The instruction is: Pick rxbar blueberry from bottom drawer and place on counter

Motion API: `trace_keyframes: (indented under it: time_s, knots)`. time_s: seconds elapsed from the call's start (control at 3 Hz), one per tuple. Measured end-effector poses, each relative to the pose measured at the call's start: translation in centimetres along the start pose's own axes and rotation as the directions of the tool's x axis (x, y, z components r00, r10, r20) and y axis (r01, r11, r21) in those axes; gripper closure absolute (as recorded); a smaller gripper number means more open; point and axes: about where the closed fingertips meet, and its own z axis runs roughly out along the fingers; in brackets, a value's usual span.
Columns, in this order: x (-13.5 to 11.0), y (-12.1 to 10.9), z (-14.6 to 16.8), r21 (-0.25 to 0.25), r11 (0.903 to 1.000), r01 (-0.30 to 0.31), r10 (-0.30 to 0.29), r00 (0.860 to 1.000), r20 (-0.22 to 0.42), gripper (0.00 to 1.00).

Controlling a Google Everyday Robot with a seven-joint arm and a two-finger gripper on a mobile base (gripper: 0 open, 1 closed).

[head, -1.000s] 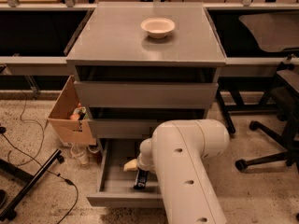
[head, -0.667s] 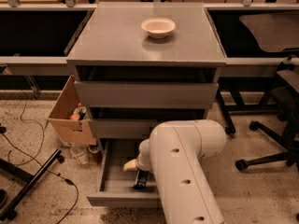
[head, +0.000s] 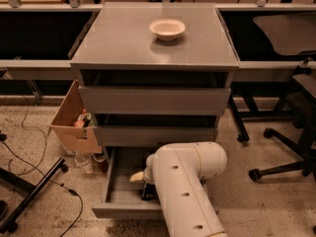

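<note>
The bottom drawer (head: pixel 118 201) is pulled open at the foot of the grey cabinet. My white arm reaches down into it, and the gripper (head: pixel 143 179) is inside the drawer, mostly hidden behind the arm. A dark rxbar blueberry (head: pixel 147 191) lies on the drawer floor right below the gripper, partly covered by the arm. The counter (head: pixel 123 38) is the flat grey cabinet top, with a white bowl (head: pixel 167 28) standing near its middle.
The two upper grey drawers (head: pixel 153 100) are partly open. An open cardboard box (head: pixel 74 120) with items stands left of the cabinet, bottles beside it. A black stand leg and cables lie on the floor at left. Office chairs (head: pixel 291 132) stand at right.
The arm has shifted slightly; the gripper stays inside the bottom drawer over the dark bar. Nothing else has moved.
</note>
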Motion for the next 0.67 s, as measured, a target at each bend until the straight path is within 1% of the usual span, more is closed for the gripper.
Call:
trace_keyframes:
  time_s: [0.33,0.67]
  knots:
    - [-0.3,0.5,2.4,0.039,0.9992,-0.01,0.01,1.0,0.01,0.0]
    - [-0.2,0.9,4.4,0.127,0.9916,-0.022,0.021,1.0,0.015,0.0]
